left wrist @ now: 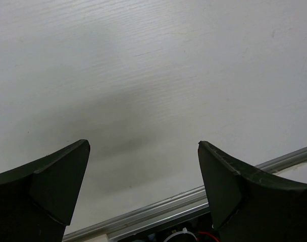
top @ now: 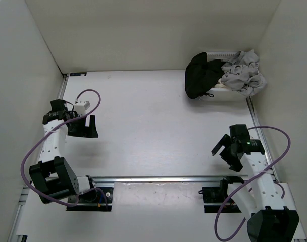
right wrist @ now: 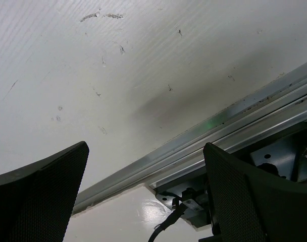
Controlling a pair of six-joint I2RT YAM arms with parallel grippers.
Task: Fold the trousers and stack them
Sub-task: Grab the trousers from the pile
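The black trousers (top: 201, 74) hang bunched over the left side of a white basket (top: 225, 94) at the back right of the table. They show in no wrist view. My left gripper (top: 84, 127) is open and empty above the table's left side; in the left wrist view (left wrist: 143, 146) its two dark fingers stand wide apart over bare white table. My right gripper (top: 225, 149) is open and empty near the right edge; in the right wrist view (right wrist: 146, 148) its fingers stand apart above the metal rail.
Light grey garments (top: 244, 73) fill the right part of the basket. A metal rail (top: 158, 178) runs across the near edge; it also shows in the right wrist view (right wrist: 219, 126) and the left wrist view (left wrist: 194, 201). White walls enclose the table.
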